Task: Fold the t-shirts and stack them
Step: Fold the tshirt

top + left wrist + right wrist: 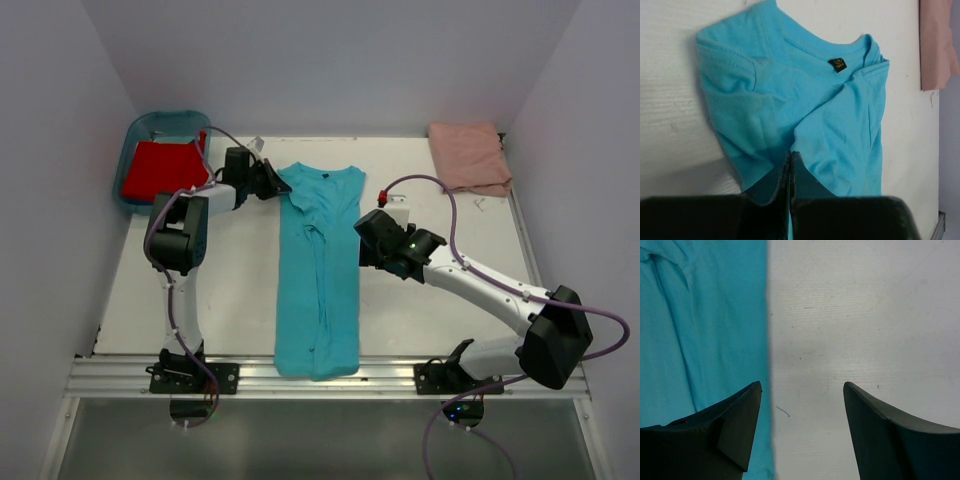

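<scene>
Left gripper is seen pressed shut, its fingers met in a thin line with a sliver of cloth caught between them, so a hold on the turquoise t-shirt at its far left shoulder is judged. Right gripper is held wide open with nothing gripped: one finger is hung over the shirt's right edge, the other over the bare table. The shirt is laid mid-table as a narrow strip, sides folded in, its long axis run from the collar at the far side to the hem at the near edge, between the arm bases. The coming fold is judged to be made along that axis. The collar end is nearer the left arm, while the right is set just beside the strip's middle. The salmon-pink t-shirt is seen folded at the far right corner, the red t-shirt in the blue tub at the far left.
</scene>
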Action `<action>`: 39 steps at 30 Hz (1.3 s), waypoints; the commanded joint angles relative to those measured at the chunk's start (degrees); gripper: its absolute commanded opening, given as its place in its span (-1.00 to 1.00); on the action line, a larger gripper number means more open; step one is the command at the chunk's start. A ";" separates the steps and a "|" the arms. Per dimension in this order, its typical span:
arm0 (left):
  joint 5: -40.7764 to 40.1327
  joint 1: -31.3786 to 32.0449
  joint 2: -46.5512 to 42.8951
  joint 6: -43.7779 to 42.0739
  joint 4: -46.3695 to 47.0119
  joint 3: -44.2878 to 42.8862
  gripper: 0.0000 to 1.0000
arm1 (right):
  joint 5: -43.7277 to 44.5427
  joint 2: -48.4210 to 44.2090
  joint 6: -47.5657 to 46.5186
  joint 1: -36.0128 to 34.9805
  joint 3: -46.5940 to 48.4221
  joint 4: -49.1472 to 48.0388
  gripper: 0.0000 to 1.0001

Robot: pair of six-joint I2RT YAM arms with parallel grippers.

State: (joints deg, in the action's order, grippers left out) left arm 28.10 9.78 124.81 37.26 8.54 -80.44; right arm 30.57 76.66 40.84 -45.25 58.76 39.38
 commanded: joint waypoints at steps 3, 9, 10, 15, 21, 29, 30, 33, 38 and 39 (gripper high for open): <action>0.47 0.24 -0.89 -1.31 2.28 -6.20 -1.00 | 2.04 0.59 -0.59 0.34 -0.23 -1.32 0.41; -0.67 0.24 3.67 -2.62 -1.67 -13.94 -1.00 | 2.04 0.15 -0.76 0.43 -0.23 -1.23 0.41; -0.94 0.15 4.90 -2.89 -2.90 -14.91 -1.00 | 2.13 0.07 -0.76 0.52 -0.31 -1.23 0.41; -2.16 0.06 7.11 -2.72 -5.11 -17.64 -0.26 | 2.48 -0.29 -0.85 0.69 -0.49 -0.97 0.42; -4.01 0.15 2.38 -1.66 -4.67 -11.94 0.34 | 2.39 -0.37 -0.67 0.87 -0.75 -0.70 0.44; -4.02 1.38 -14.06 -0.78 0.34 1.94 0.46 | 1.87 -0.29 0.20 0.87 -1.28 -1.76 0.45; -3.93 1.99 -15.46 -0.52 0.08 3.35 0.42 | 1.86 -0.46 0.38 0.96 -1.46 -1.85 0.45; -5.68 3.74 -21.79 0.01 -3.69 11.77 0.38 | 0.64 -1.42 1.35 0.96 -2.51 -2.11 0.46; -12.79 9.62 -41.02 2.20 -10.27 34.42 0.43 | -7.69 -7.13 3.10 0.96 -11.37 -6.85 0.48; -13.85 10.34 -46.80 2.73 -13.60 37.09 0.43 | -10.76 -8.19 3.37 0.96 -12.78 -7.46 0.48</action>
State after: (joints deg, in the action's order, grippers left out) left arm 19.05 17.54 87.20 38.09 2.66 -51.62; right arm 26.41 72.60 42.22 -44.56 49.36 35.20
